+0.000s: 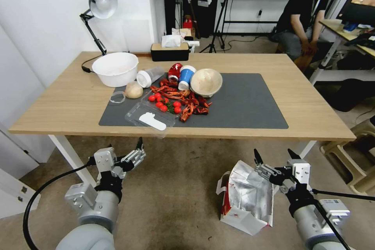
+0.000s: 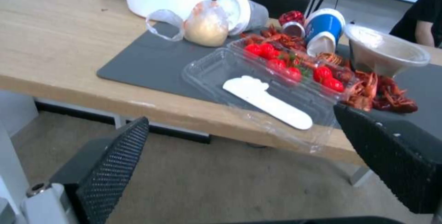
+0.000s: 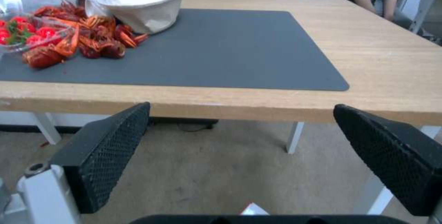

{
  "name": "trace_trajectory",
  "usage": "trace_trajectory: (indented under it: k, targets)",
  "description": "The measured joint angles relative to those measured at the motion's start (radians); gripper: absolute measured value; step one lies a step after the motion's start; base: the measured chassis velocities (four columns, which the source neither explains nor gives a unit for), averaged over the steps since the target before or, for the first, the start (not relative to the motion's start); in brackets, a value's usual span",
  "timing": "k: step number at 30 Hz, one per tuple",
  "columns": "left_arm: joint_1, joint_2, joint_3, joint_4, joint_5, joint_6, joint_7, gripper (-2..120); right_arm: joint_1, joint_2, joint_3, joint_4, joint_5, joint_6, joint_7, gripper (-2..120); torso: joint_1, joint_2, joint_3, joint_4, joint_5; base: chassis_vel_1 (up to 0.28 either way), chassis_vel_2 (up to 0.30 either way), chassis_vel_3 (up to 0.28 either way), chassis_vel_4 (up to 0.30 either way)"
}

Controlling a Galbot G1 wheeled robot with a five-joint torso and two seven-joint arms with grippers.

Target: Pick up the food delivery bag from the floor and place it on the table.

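Two grippers up, both short of the table's near edge, nothing held in either. Left gripper [image 1: 139,151] hovers over the floor [image 1: 172,199] below the table's front-left stretch, jaws spread wide; in the left wrist view its fingers [image 2: 113,168] stand far apart with bare carpet between them. On the table [image 1: 66,101], going left to right: black desk lamp [image 1: 97,8] at the back-left, big white bowl [image 1: 115,68] near it, then a pale round bun-like item in plastic [image 1: 134,90] at the dark grey mat's [image 1: 242,105] left edge, a clear tub with white lid [image 1: 149,76] lying on its side, a clear clamshell box [image 1: 150,115] open and overhanging the front edge with cherry tomatoes [image 1: 164,103] in its rear half, a heap of red crayfish [image 1: 187,99], a red can [image 1: 174,71] and blue-and-white cup [image 1: 186,77] both tipped, and a beige bowl [image 1: 206,82] tilted against the pile. Tissue box [image 1: 170,50] sits at the back edge. Right half of the mat is bare. Food delivery bag [image 1: 246,197] sits on the floor to the right of centre, in front of the table, mouth open and foil lining showing, red side panel facing left, slumped and crumpled. Right gripper [image 1: 276,155] hangs just above the bag's upper right edge, jaws wide open, not touching it as far as I can tell; in the right wrist view its fingers [image 3: 110,155] frame the table's front edge.
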Motion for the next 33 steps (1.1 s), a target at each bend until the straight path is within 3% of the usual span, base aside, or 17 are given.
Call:
trace_trajectory:
  k: [33]
  targets:
    - [0.010,-0.002,-0.003,-0.006,0.002,0.010,0.003,100,-0.001,-0.001,-0.003,-0.002,0.004,0.002,0.001,100,-0.075,-0.175,-0.099,0.0000,0.0000,0.000,0.000,0.000,0.000]
